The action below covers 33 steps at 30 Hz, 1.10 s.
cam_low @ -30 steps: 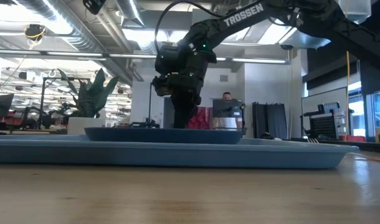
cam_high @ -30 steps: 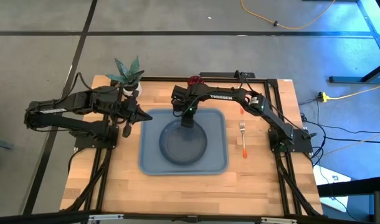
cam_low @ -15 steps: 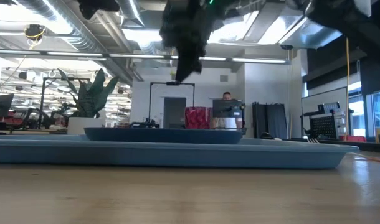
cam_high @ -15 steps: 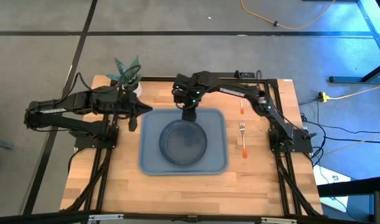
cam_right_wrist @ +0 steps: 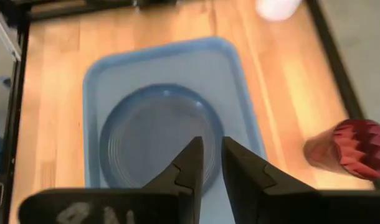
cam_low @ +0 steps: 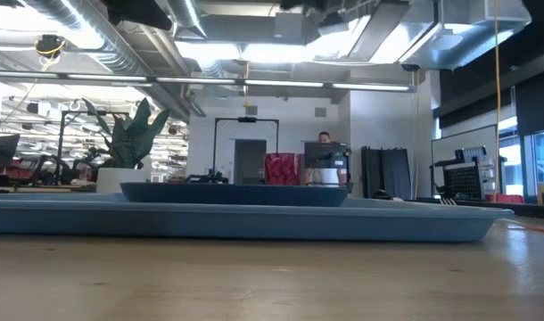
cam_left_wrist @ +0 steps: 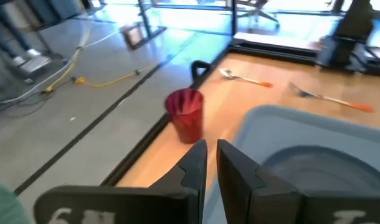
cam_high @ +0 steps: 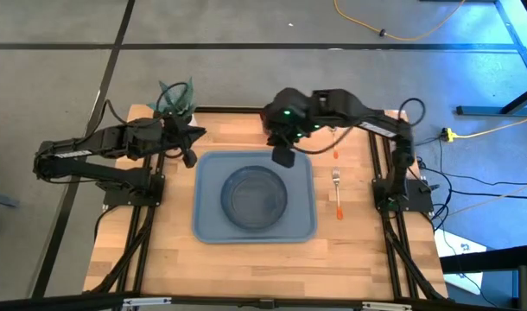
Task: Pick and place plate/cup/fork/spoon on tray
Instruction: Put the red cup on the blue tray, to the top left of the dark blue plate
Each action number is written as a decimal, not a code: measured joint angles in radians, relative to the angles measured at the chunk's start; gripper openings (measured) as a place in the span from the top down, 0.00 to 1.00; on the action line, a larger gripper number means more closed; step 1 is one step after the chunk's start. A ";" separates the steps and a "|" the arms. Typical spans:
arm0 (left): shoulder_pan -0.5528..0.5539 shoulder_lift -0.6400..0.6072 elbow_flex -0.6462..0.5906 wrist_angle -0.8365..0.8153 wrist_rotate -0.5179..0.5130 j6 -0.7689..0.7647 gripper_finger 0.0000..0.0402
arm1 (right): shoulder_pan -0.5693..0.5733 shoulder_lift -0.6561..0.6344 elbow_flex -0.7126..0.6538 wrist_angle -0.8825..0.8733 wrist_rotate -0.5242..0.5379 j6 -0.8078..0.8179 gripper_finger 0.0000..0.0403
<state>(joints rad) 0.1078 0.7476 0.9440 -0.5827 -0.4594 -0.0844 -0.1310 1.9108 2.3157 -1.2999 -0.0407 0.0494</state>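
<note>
Wooden slats form the table top (cam_high: 246, 259), framed by black rails, with grey floor around it and a workshop room visible beyond in the low view. At the table's centre lies the tray (cam_high: 210, 226), and the plate (cam_high: 255, 194) sits flat inside it, roughly centred. Right of the tray the fork (cam_high: 337, 188) lies on the bare wood, tines toward the far edge, apart from the tray's rim. Farther back the spoon (cam_left_wrist: 245, 78) lies on the wood near the far rail, also off the tray. The cup (cam_left_wrist: 185, 114) stands upright on the table just beyond the tray's far edge, clear of both utensils. A potted plant (cam_high: 175, 97) stands at the far left corner. Right gripper (cam_high: 283, 156) hangs raised over the tray's far right corner, empty, its fingers (cam_right_wrist: 191, 163) showing only a narrow gap between them. Left gripper (cam_high: 189, 157) waits near the tray's far left corner, beside the plant, holding nothing, its fingers (cam_left_wrist: 196, 163) likewise drawn nearly together with a slim gap.
</note>
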 joint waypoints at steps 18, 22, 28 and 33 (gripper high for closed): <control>0.209 0.471 0.296 0.061 0.160 0.699 0.92 | 0.049 -0.170 -0.001 -0.063 0.252 0.130 0.85; 0.271 0.586 0.322 0.113 0.325 0.820 0.92 | 0.037 -0.209 -0.001 -0.153 0.344 0.145 0.85; 0.349 0.740 0.322 0.251 0.476 0.907 0.95 | 0.002 -0.242 -0.001 -0.248 0.388 0.178 0.85; 0.397 0.847 0.322 0.318 0.485 0.911 0.95 | -0.033 -0.247 -0.001 -0.270 0.391 0.153 0.85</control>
<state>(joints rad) 0.5050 1.5946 1.2663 -0.2648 0.0259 0.8268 -0.1642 1.6634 2.3150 -1.5703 0.3504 0.2027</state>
